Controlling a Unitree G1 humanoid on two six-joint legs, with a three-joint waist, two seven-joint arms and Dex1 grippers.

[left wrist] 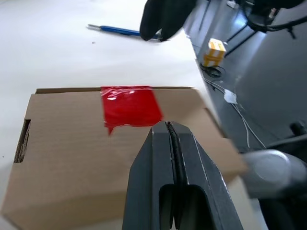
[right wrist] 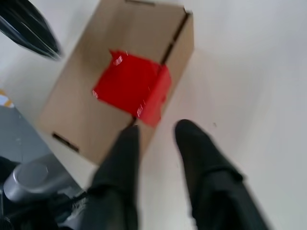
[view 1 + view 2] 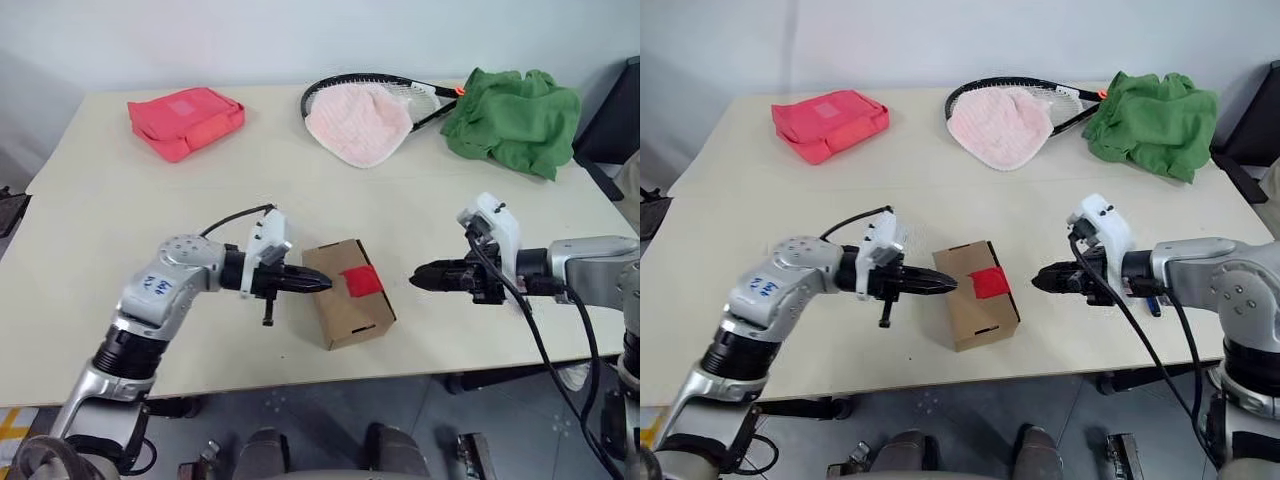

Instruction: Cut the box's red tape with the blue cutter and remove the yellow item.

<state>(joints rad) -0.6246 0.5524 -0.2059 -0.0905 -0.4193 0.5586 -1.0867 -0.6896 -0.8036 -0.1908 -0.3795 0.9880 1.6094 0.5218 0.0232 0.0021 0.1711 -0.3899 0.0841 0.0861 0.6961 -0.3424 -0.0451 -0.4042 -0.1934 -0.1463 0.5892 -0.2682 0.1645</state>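
Left claw (image 3: 320, 283) shut beside box (image 3: 350, 305) — right claw (image 2: 156, 129) parted.

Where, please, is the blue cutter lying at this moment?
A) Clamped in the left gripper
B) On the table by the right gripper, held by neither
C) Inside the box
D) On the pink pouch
B: in the left wrist view the blue cutter lies flat on the table beyond the box, beside the right gripper, with the left gripper shut on nothing.

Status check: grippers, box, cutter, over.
Left gripper shut, over box. Right gripper open, empty. Red tape uncut. Blue cutter on table, untouched.
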